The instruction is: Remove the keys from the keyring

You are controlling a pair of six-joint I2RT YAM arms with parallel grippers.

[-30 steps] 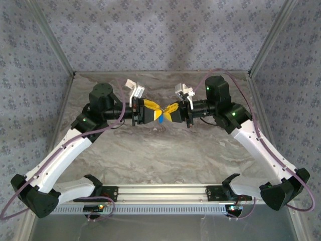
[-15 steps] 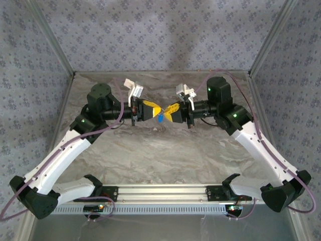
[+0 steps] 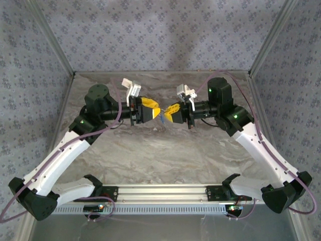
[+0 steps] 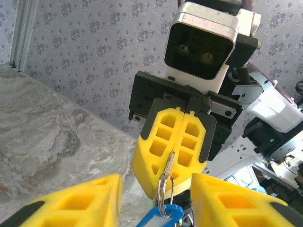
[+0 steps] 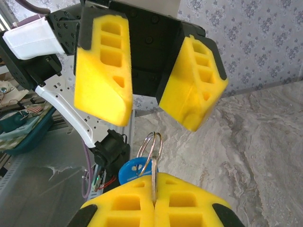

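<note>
The marble-patterned table [image 3: 160,150] is seen spread beneath the keyring [image 5: 150,146], which is held up in the air above the table's far half. The left arm [image 3: 65,150] is stretched in toward the keyring from its left side, and the right arm [image 3: 261,145] from its right side, so that the two wrists are brought nose to nose with the keyring between them.

The left tool [image 3: 157,112] is placed just to the left of the keyring. Its yellow ribbed fingers [image 5: 102,71] are set well apart, with a clear gap between them, and nothing is gripped. From the right wrist view the keyring is seen just below that gap, apart from both fingers.

The right tool [image 3: 167,114] is placed directly on the right of the keyring. Its two yellow fingers [image 4: 189,142] are pressed flat together, and a thin metal key on the keyring is pinched in the seam between them, so that the loop is left sticking out past the fingertips toward the left tool.

The keyring is shown as a double loop of bright wire. The blue piece [image 4: 163,218] is hung from the keyring, touching it, at the side of the loop nearest the right tool's fingertips; whether it has a metal part cannot be made out.
</note>
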